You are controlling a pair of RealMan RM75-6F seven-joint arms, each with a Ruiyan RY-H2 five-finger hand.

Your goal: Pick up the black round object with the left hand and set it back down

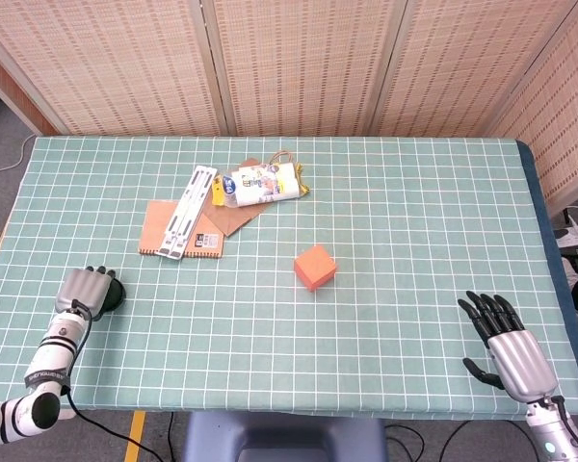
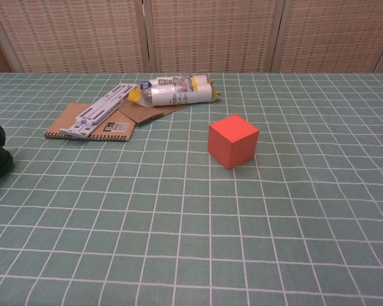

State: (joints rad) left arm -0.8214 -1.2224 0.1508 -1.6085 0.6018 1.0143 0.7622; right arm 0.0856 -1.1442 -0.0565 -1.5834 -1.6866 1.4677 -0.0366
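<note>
Far left of the orange cube (image 1: 315,267), the left hand (image 1: 82,290) lies over the black round object (image 1: 112,294) on the table (image 1: 414,212); whether it grips, I can't tell. Far right of the cube, the right hand (image 1: 508,345) rests with fingers spread, holding nothing.

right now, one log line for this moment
left hand: on black round object, grip unclear | object: on table | right hand: open, idle

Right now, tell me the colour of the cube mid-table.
Orange-red cube, clearest in the chest view.
</note>
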